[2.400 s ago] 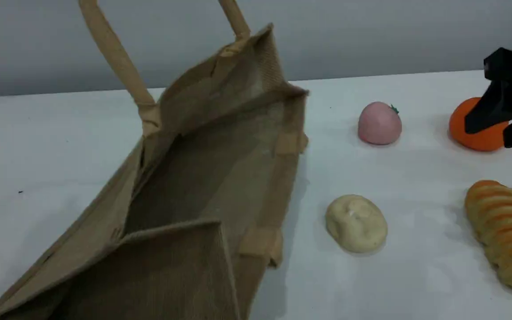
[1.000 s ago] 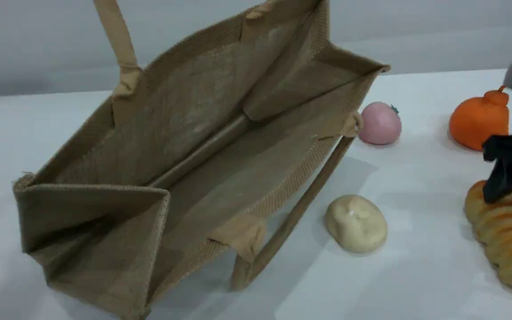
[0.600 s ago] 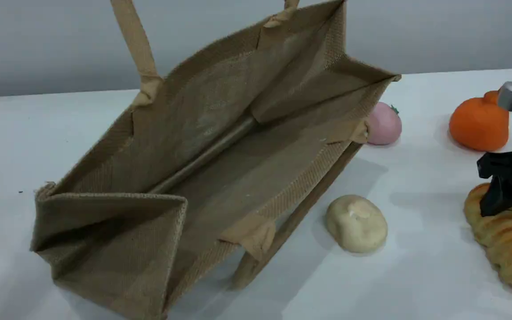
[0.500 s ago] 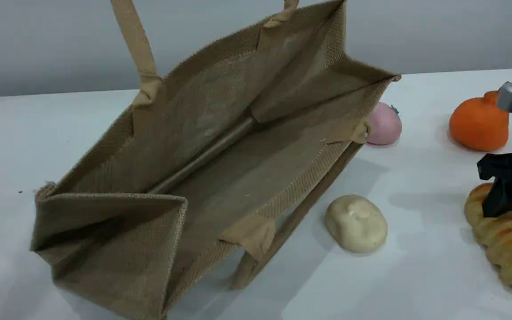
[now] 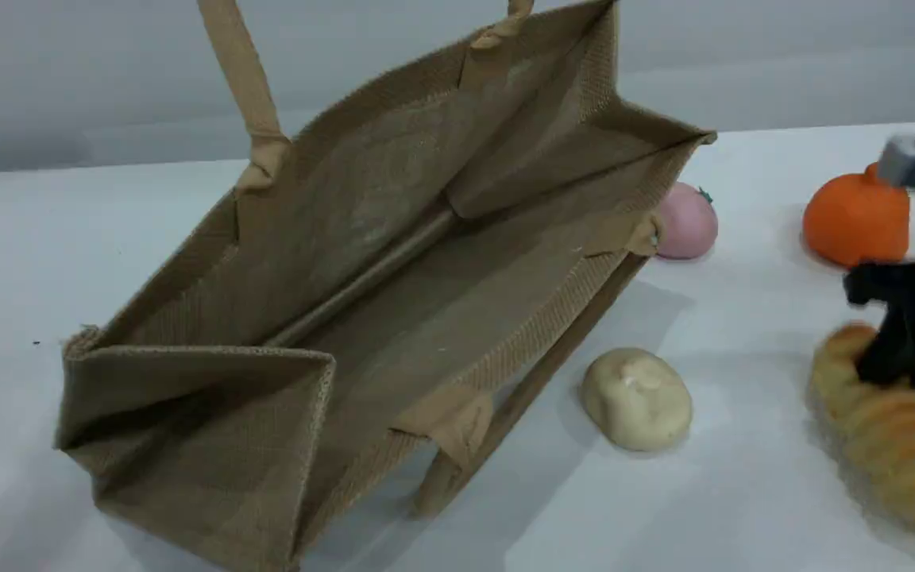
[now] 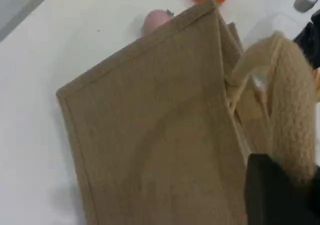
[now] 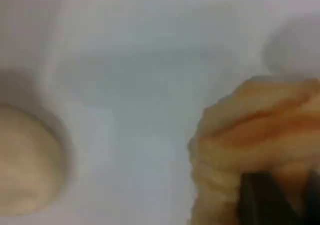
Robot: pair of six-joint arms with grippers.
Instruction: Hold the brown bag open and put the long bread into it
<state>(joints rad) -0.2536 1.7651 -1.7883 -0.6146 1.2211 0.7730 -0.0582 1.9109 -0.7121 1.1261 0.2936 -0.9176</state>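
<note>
Large tan-brown jute tote bag [image 5: 394, 262] lies tilted on the white tabletop [image 5: 68, 238] at left, mouth wide open toward the camera, inside empty. Its upper beige padded handle [image 5: 243, 87] runs up out of the scene view's top edge; the lower handle [image 5: 505, 413] lies on the tabletop under the bag's near rim.

Left gripper [image 6: 280, 195]: seen only in the left wrist view, closed on the raised padded handle, the bag's outer side hanging below it.

Round pink fruit [image 5: 688, 222] sits just behind the bag's right corner, partly hidden by it. Pale cream round bun [image 5: 636, 397] lies on the tabletop near the lower handle, apart from it. Orange round fruit [image 5: 855, 218] sits farther right at the back.

Right gripper [image 5: 898, 345]: black, at the right edge, closed on the far end of the long golden-yellow ridged bread loaf [image 5: 878, 429]. Loaf appears blurred; cannot tell whether it touches the tabletop. The right wrist view shows the loaf's ridges bunched against the fingertip [image 7: 265, 197].
</note>
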